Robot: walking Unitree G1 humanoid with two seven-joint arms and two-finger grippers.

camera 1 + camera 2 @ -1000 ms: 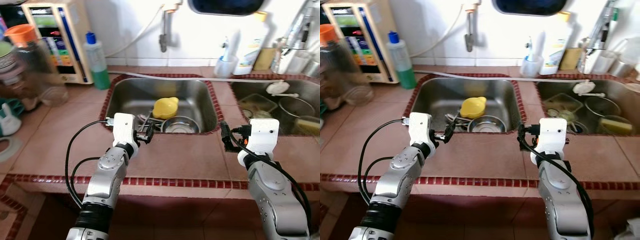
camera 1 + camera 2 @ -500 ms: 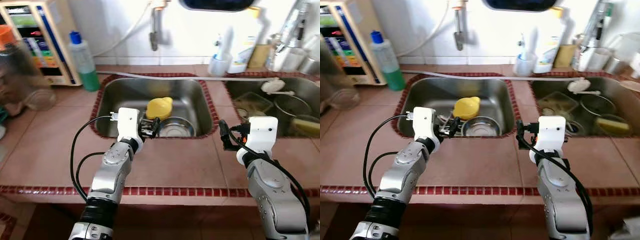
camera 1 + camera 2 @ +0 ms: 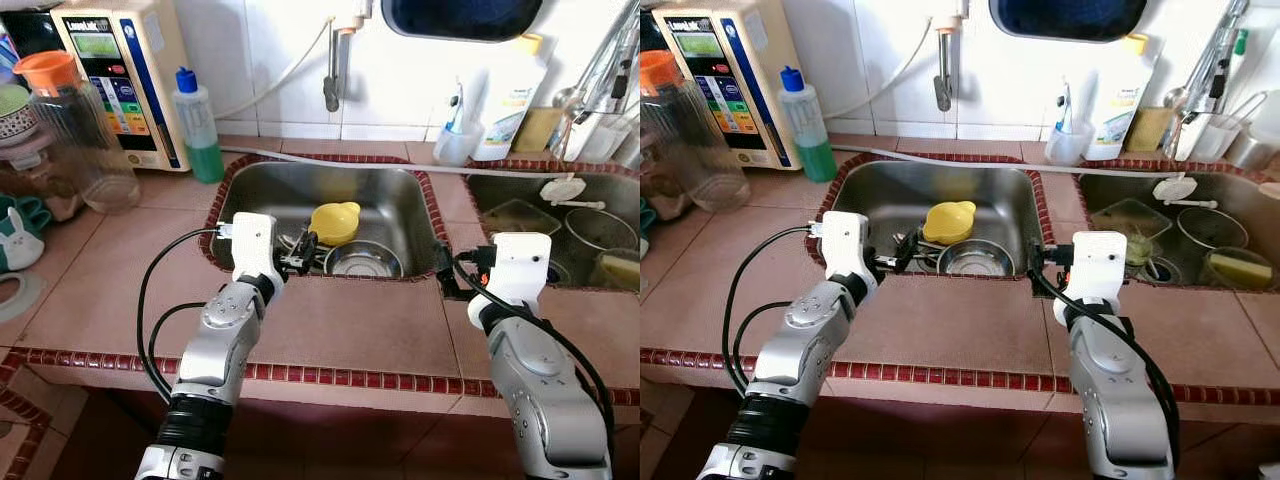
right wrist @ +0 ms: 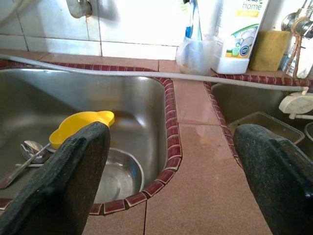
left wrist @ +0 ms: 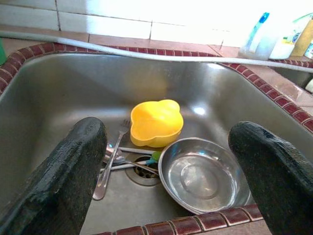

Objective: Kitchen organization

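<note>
Your left gripper over the sink and right gripper over the counter between the sinks hang open, empty; yellow bowl, steel bowl and cutlery remain unsorted.

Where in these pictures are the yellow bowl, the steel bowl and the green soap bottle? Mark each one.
yellow bowl [image 5: 155, 122]: left wrist view, middle of its upturned base.
steel bowl [image 5: 201, 175]: left wrist view, flat inner bottom.
green soap bottle [image 3: 201, 132]: left eye view, the body below the blue cap.

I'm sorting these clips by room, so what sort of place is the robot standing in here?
Most likely a home kitchen: a tiled counter with two steel sinks, the left sink holding a yellow bowl, a steel bowl and cutlery, with dish soap by the wall.
</note>
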